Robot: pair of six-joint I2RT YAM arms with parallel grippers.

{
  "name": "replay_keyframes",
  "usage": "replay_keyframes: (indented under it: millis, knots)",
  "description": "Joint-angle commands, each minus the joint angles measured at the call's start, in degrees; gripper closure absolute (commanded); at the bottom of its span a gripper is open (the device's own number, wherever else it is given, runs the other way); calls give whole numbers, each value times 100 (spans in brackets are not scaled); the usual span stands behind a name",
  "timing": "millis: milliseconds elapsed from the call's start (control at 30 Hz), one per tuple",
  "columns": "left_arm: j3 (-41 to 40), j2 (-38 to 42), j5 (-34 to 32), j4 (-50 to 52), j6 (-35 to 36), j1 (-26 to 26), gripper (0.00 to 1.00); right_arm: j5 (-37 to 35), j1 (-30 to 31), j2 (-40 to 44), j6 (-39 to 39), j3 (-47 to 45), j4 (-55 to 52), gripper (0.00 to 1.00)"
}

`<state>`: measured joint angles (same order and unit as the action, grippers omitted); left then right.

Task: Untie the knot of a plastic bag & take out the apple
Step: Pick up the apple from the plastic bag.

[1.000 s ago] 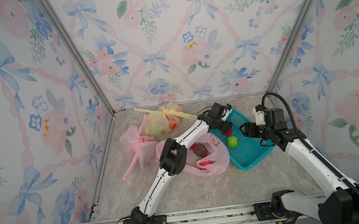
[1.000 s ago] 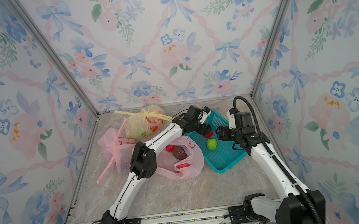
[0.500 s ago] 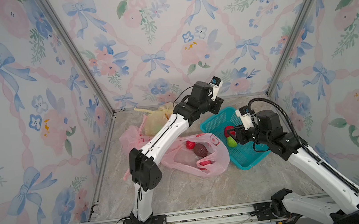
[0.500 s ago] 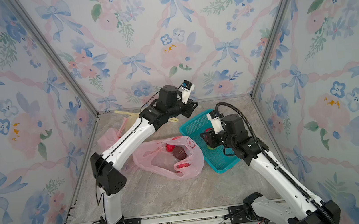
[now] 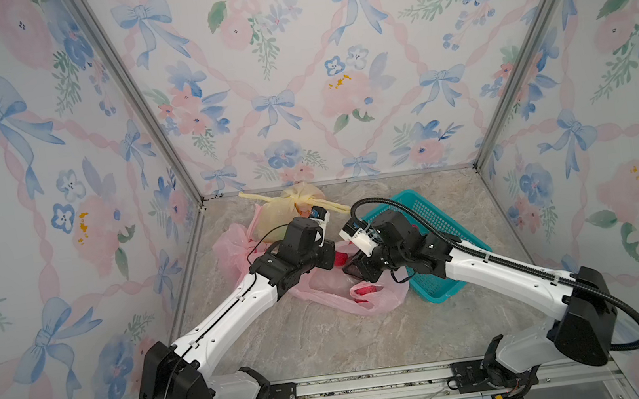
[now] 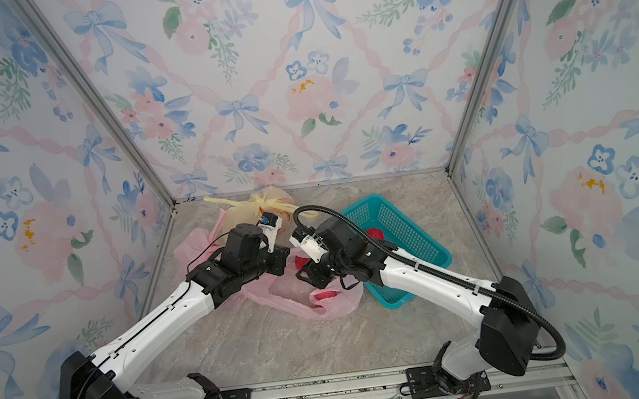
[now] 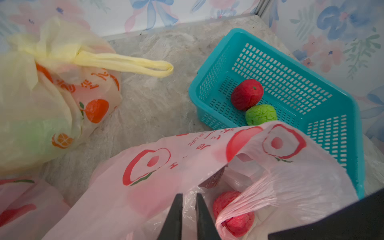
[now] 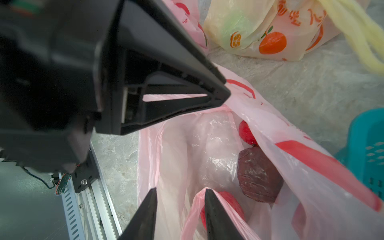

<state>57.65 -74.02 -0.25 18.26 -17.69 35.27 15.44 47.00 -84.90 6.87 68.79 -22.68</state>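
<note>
Apple (image 8: 229,197) inside pink bag (image 8: 270,116), just beside right fingers (image 8: 216,218)

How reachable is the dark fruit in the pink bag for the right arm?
Probably yes: the pink bag lies open at the right gripper and the dark fruit is uncovered, though a bag handle close by might snag.

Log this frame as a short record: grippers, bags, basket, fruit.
left gripper: pinching the open pink bag at its rim
right gripper: open, at that bag's mouth
bag contents: red fruits, dark maroon fruit
yellow bag: knotted
second pink bag: beside the yellow one
basket: holds a red apple and a green apple
</note>
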Motion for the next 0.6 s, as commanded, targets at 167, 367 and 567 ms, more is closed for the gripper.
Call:
replay_keyframes:
  millis: [167,367,567]
  knots:
    - [-1102,-130,241,-971,-867,-134,87,-1457,96,-963,465,323,45,57]
    - [-1765,-359,531,-1426,-1179,-134,88,-2683,123,-1210,668,-160,625,36]
    - [-1939,-705,798,-1593,-1209,-134,89,-2773,41,-1696,655,103,550,23]
